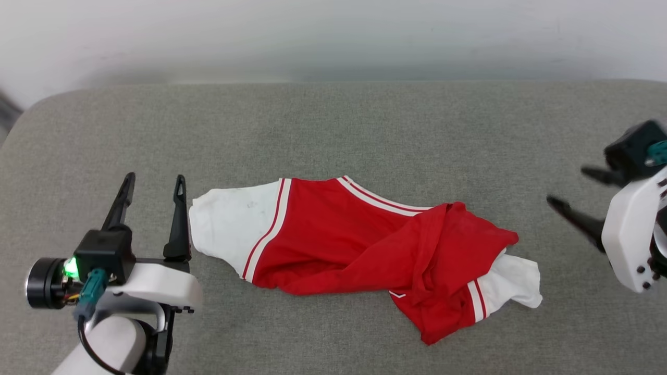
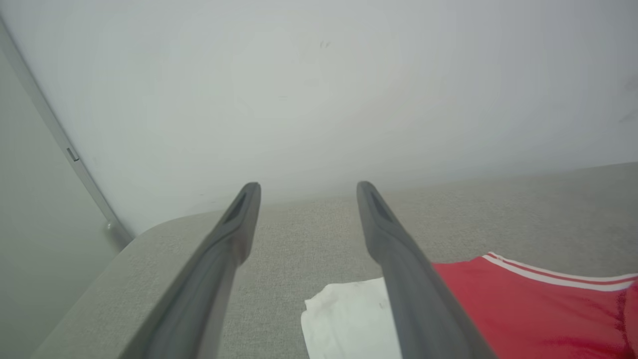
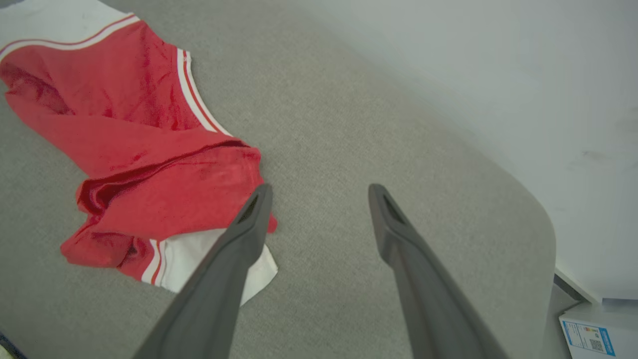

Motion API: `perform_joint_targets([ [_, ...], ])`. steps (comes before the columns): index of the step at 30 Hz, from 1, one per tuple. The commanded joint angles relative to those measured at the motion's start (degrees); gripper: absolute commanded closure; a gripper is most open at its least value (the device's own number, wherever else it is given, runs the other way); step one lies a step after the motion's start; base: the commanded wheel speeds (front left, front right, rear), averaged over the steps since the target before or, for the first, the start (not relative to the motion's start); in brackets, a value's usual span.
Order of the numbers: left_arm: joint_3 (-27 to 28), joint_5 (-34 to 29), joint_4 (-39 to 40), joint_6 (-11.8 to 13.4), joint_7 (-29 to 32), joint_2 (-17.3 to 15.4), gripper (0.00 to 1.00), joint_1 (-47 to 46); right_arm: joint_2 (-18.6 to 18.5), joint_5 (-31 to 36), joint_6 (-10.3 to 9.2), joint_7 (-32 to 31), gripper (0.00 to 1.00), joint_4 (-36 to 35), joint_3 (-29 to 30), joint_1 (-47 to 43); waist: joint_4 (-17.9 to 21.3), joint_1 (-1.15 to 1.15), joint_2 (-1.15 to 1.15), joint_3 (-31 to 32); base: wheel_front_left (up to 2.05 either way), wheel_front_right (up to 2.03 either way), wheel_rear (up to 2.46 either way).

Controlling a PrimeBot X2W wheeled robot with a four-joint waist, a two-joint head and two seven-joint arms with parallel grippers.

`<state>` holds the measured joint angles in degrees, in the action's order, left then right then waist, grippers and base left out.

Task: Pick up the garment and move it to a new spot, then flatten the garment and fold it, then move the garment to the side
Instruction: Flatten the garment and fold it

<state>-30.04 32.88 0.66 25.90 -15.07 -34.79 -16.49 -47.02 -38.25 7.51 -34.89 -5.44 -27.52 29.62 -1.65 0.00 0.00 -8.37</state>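
Garment (image 1: 333, 234) and both grippers share a wide grey fabric-covered surface (image 1: 333, 125) with rounded corners, the largest thing in view. A pale wall (image 1: 333, 36) rises behind it.

Next in size, the garment lies crumpled across the middle of that surface, stretched from left to right in the head view. Its red body is bunched and folded over itself towards the right end. White double stripes run along the far edge and at the seams. 1 white sleeve (image 1: 229, 224) lies fairly flat at the left end. The other white sleeve (image 1: 513, 284) pokes out from under the red folds at the right end. No lettering shows on the upturned side.

The left gripper (image 1: 155, 178) is at the garment's left end, its 2 dark fingers spread apart with nothing between them. Its inner finger is just beside the edge of the left white sleeve; whether it touches the cloth cannot be told. The right gripper (image 1: 567, 184) is near the right edge of the head view, apart from the garment's right end. Its 2 fingers are also spread wide and empty.

Smallest, a white box (image 3: 598, 334) with a blue label sits past the surface's corner in the right wrist view.
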Motion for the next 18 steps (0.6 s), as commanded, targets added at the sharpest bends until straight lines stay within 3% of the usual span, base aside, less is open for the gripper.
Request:
perform_joint_targets([
  [1, 1.9, -1.8, 0.9, -0.3, -0.1, 1.4, 0.00, 1.7, -1.7, -2.3, -0.04, -3.6, 0.00, -0.4, -1.9, 1.2, -0.3, 0.00, 0.00, -0.8, 0.00, 0.00, 0.00],
  [5, 7.0, -6.4, 2.6, -2.0, -0.1, 5.7, 0.00, 5.2, -3.9, -7.2, -0.04, -12.5, 0.00, 0.3, -7.1, 3.2, -1.1, 0.00, 0.00, -2.7, 0.00, 0.00, 0.00],
  [8, 9.8, -9.4, 3.5, -3.7, -0.1, 9.0, 0.00, 6.9, -3.8, -8.2, -0.04, -15.7, 0.00, 2.0, -10.8, 4.7, -1.9, 0.00, 0.00, -4.4, 0.00, 0.00, 0.00],
  [18, 17.1, -16.7, 3.8, -10.0, -0.1, 17.7, 0.00, 6.9, 0.7, -9.1, -0.03, -12.8, 0.00, 13.4, -20.7, 7.6, -4.6, 0.00, 0.00, -10.0, 0.00, 0.00, 0.00],
])
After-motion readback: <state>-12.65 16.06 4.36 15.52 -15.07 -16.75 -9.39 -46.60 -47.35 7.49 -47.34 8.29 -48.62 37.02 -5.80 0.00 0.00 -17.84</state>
